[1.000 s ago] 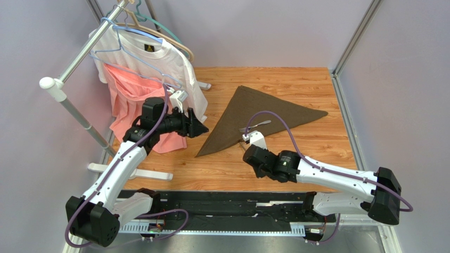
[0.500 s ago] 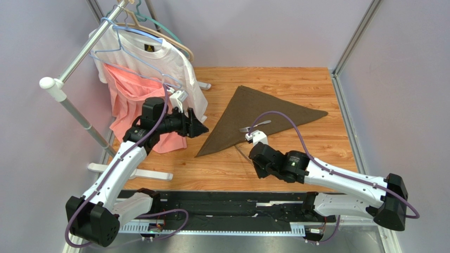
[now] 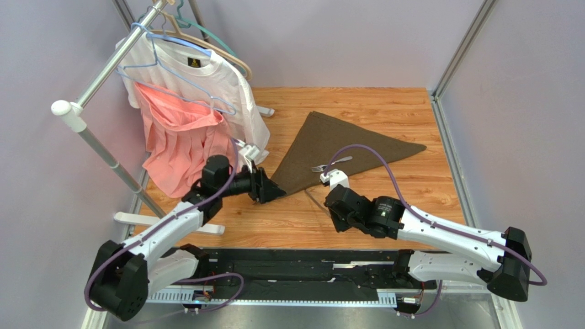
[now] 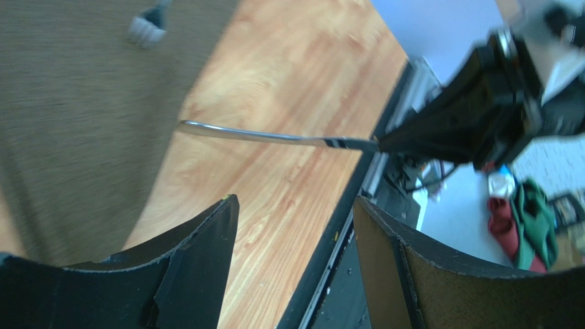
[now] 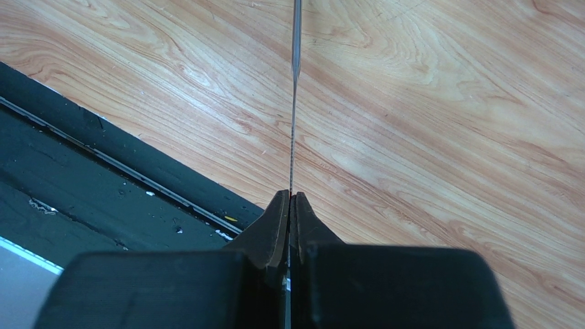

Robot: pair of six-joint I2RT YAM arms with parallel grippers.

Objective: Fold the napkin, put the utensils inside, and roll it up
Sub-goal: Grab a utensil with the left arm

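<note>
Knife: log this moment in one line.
napkin: folded triangle | fork: on napkin | knife: gripped by shut right hand | left hand: open, at napkin's near corner

From high over its near edge we look down on the whole table (image 3: 432,181). Our left wrist view faces low across the wood toward the knife (image 4: 274,136), seen side-on; our right wrist view looks closely along that same knife.

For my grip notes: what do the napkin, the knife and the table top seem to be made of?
Napkin: woven cloth, matte olive-brown; dull, textured surface in the left wrist view.
Knife: probably polished steel; thin, silver, bright reflections.
Table top: wood or wood-look laminate; grain lines, slight sheen.
</note>
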